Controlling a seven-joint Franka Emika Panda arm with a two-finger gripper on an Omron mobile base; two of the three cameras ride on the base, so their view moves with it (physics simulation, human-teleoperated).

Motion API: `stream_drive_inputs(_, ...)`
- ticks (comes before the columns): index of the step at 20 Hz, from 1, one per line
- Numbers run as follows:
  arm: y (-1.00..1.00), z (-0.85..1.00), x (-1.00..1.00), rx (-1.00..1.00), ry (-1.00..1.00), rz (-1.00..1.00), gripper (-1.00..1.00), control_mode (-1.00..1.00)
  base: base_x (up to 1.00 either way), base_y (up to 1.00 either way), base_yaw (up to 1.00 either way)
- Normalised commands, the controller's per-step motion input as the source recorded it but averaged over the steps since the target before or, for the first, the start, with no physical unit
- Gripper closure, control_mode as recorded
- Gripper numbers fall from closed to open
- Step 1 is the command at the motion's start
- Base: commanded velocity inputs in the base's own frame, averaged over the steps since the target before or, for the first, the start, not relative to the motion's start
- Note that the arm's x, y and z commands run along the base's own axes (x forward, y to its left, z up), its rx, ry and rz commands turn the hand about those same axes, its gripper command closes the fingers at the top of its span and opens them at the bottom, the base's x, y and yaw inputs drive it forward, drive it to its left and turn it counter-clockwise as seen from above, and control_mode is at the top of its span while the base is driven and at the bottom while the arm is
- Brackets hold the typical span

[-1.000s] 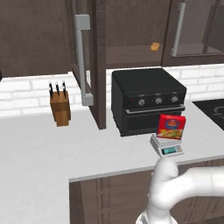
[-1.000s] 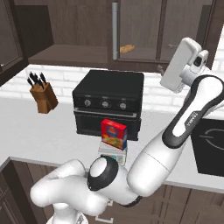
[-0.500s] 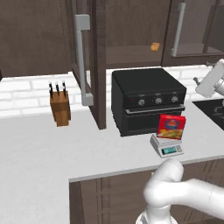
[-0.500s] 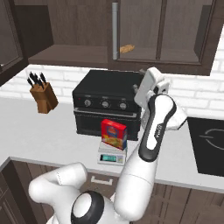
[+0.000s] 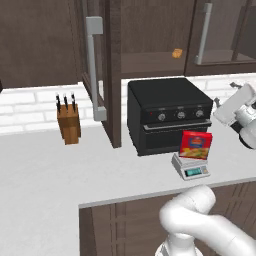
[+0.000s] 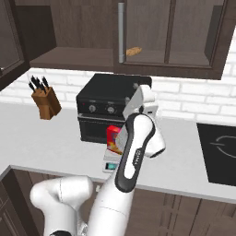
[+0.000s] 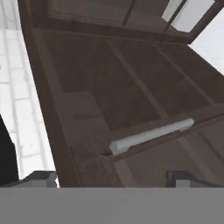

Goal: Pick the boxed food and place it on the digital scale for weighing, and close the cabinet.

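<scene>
While fingertips (image 7: 39,177) spread | cabinet (image 7: 131,109) handle (image 7: 151,135) between, above them.

The red boxed food (image 5: 196,145) stands upright on the small grey digital scale (image 5: 190,167) before the black oven, and the glass-panelled cabinet (image 5: 97,65) door above stands open.

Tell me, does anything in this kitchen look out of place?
Yes: one cabinet door hangs wide open, jutting over the counter. The boxed food sits neatly on the digital scale, nothing spilled.
</scene>
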Motion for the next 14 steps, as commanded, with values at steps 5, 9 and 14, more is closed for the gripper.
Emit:
stream_drive_inputs(5, 0.22, 0.03, -0.73, 0.29, -0.29, 0.03, -1.00, -1.00, 0.00, 0.00, 0.00)
stream_drive_inputs(9, 0.00, 0.11, -0.69, 0.05, -0.15, 0.12, -1.00, -1.00, 0.00, 0.00, 0.00)
stream_drive_inputs(14, 0.07, 0.00, -0.53, 0.04, -0.05, 0.04, -1.00, -1.00, 0.00, 0.00, 0.00)
